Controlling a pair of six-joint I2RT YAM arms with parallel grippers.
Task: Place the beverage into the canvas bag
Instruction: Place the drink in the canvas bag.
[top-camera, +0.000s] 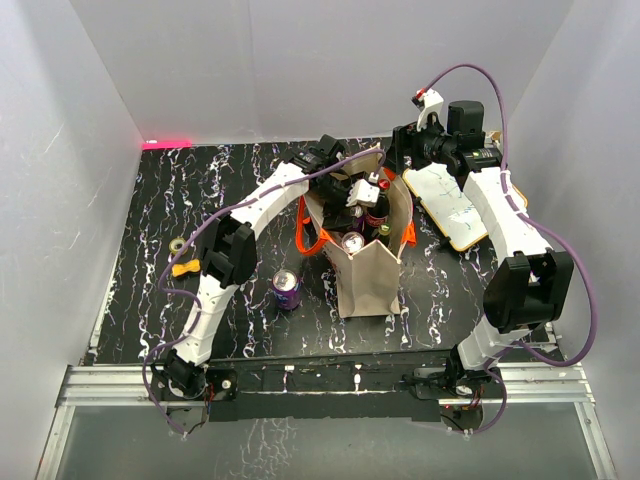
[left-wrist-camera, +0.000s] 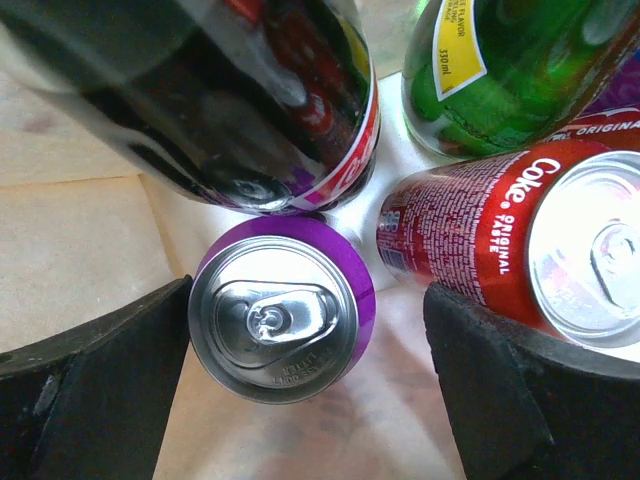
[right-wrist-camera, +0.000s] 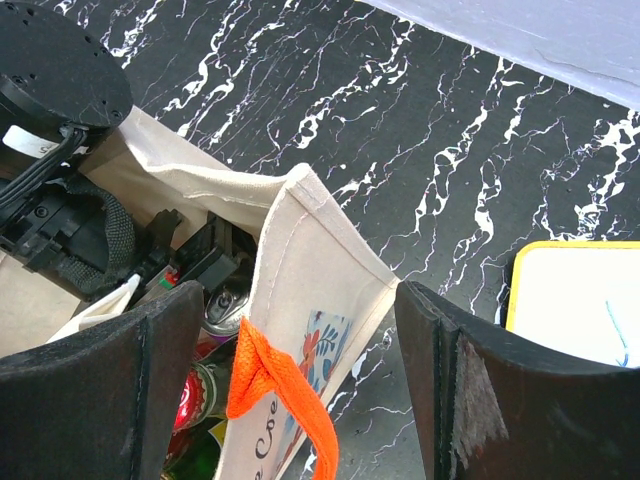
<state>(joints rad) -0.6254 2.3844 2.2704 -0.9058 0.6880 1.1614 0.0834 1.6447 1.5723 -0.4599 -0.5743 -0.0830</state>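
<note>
The beige canvas bag (top-camera: 367, 275) stands open mid-table, with orange handles (right-wrist-camera: 280, 400) and a colourful print (right-wrist-camera: 318, 345). My left gripper (top-camera: 362, 192) reaches down into it. In the left wrist view it (left-wrist-camera: 305, 345) is open around a purple can (left-wrist-camera: 280, 320) standing on the bag's floor; the left finger (left-wrist-camera: 100, 390) is at the can's side and the right finger (left-wrist-camera: 510, 390) stands clear of it. A Coke can (left-wrist-camera: 520, 240), a green bottle (left-wrist-camera: 520, 70) and a dark bottle (left-wrist-camera: 230, 100) stand beside it. My right gripper (right-wrist-camera: 300, 380) is open, in the air beside the bag. A second purple can (top-camera: 287, 289) stands on the table left of the bag.
A yellow-framed white board (top-camera: 455, 210) lies right of the bag, under the right arm. A small yellow object (top-camera: 185, 268) and a small ring (top-camera: 177, 243) lie at the table's left. White walls enclose the black marbled table (top-camera: 250, 180).
</note>
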